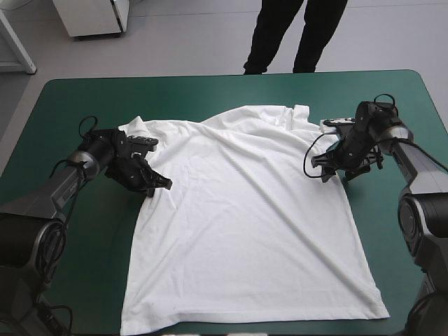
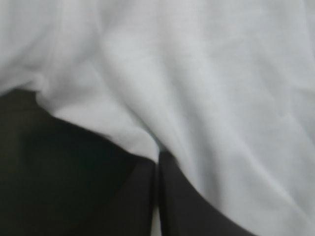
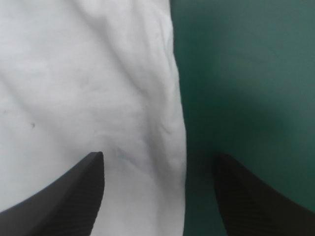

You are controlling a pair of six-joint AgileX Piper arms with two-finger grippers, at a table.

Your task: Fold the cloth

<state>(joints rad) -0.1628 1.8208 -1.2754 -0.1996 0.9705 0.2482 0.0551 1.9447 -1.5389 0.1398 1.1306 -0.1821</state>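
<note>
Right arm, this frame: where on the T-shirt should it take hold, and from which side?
The side edge of the T-shirt nearest the table's right edge, toward the collar end, approached from that side. The shirt lies flat, so only a border offers a lip, and this edge runs between the open fingers of the right gripper: one over cloth, one over the teal-green cover.

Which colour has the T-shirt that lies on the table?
Plain white, with no print. The T-shirt shows best in the high view.
</note>
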